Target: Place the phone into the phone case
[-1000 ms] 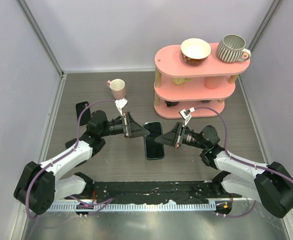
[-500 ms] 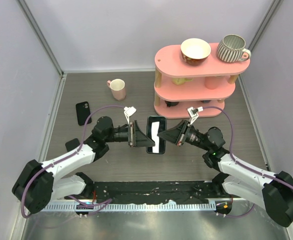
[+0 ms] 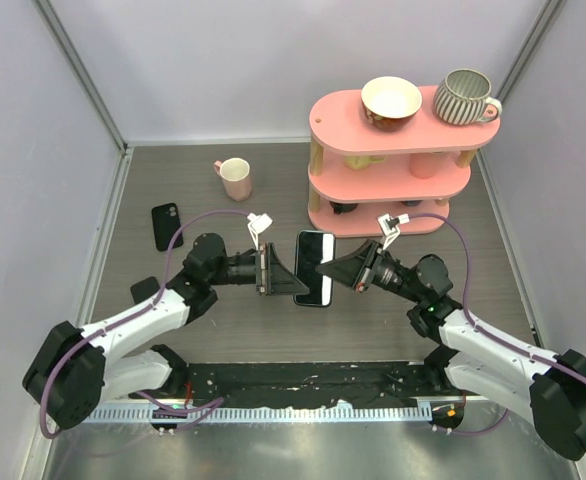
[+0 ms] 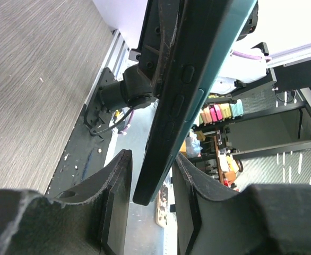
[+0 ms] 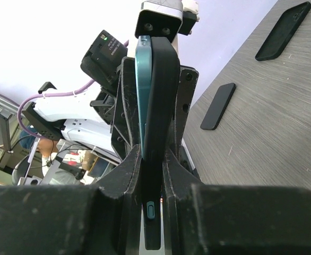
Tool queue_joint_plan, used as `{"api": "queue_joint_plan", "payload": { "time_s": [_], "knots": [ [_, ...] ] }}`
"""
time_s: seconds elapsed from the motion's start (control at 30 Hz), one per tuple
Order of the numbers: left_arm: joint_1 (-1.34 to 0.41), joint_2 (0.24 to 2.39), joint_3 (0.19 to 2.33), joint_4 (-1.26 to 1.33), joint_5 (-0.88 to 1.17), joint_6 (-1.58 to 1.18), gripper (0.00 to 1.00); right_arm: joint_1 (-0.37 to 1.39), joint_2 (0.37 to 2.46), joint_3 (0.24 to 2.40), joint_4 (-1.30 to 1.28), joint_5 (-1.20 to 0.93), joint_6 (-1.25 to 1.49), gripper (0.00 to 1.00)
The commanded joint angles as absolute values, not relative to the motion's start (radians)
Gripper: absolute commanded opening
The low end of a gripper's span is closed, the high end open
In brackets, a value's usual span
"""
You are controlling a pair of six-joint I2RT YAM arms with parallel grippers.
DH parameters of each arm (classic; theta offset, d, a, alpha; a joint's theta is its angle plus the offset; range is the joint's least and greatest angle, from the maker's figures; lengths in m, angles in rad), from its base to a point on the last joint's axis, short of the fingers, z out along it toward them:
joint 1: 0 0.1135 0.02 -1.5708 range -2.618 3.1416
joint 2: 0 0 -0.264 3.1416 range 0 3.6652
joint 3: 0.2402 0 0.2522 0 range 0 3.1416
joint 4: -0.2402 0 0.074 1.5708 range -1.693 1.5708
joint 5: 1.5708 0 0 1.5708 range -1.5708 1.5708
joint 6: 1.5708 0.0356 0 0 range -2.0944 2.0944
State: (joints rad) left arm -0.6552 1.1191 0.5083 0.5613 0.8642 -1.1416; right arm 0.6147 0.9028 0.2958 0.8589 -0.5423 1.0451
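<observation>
Though aloft, phone only partly inside phone case.

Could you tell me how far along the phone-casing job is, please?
Done: the glossy black rectangular smartphone is lifted off the table. In hand: the right gripper clamps it; the left gripper brackets it opposite. Remaining: the thin matte black phone case is only partly on the phone, so fitting is unfinished.

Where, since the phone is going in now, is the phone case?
In the top view, the phone case is held in the air between the two grippers, partly around the phone.
</observation>
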Motion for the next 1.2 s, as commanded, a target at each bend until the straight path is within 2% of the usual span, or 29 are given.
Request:
{"api": "queue_joint_plan", "payload": {
  "time_s": [0.0,0.23,0.37,0.47,0.63,0.83,0.97,1.17],
  "knots": [
    [-0.66,1.091,0.546,0.546,0.868,-1.098,0.41,0.62,0.879,0.36,0.93,-0.537,1.031,0.01],
    [-0.658,1.075,0.583,0.427,0.859,-1.039,0.44,0.618,0.897,0.357,0.91,-0.584,1.028,0.01],
    [-0.658,1.019,0.644,0.194,0.798,-0.904,0.61,0.618,0.891,0.315,0.916,-0.656,1.016,0.02],
    [-0.657,0.979,0.686,0.029,0.703,-0.793,0.67,0.618,0.874,0.292,0.94,-0.716,1.008,0.02],
    [-0.649,0.928,0.782,-0.124,0.683,-0.7,0.69,0.618,0.842,0.282,0.844,-0.733,0.933,0.01],
    [-0.649,0.917,0.903,-0.322,0.626,-0.575,0.69,0.62,0.842,0.279,0.856,-0.758,0.925,0.01],
    [-0.644,0.893,0.896,-0.298,0.646,-0.578,0.68,0.62,0.827,0.264,0.91,-0.791,0.927,0.01],
    [-0.641,0.92,0.881,-0.199,0.802,-0.635,0.66,0.621,0.723,0.226,0.954,-0.787,0.879,0.01]
  ]
}}
